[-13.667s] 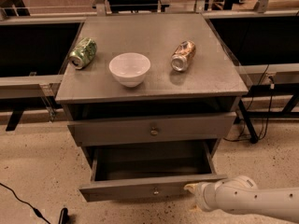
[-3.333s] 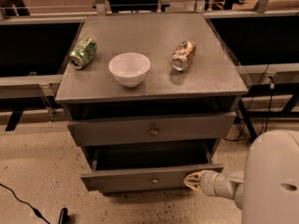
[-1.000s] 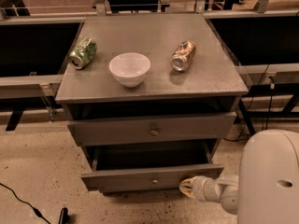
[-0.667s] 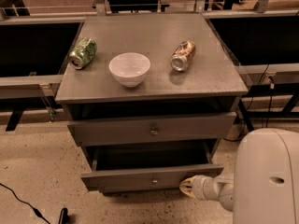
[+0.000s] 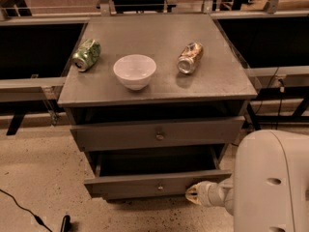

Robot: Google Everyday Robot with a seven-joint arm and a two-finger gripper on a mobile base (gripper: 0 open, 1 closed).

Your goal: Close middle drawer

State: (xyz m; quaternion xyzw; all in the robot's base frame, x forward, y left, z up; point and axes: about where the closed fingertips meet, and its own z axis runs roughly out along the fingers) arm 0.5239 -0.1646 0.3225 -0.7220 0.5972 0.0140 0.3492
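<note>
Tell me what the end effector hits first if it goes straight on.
Most likely the flat front of the grey wooden middle drawer, which stands partly open. The end effector sits low by that front's right end, pointing toward it; depth is unclear.

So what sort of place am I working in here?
Probably an office or lab: speckled hard floor with a loose cable, desk frames behind the grey cabinet. The gripper sits at the right end of the middle drawer.
</note>
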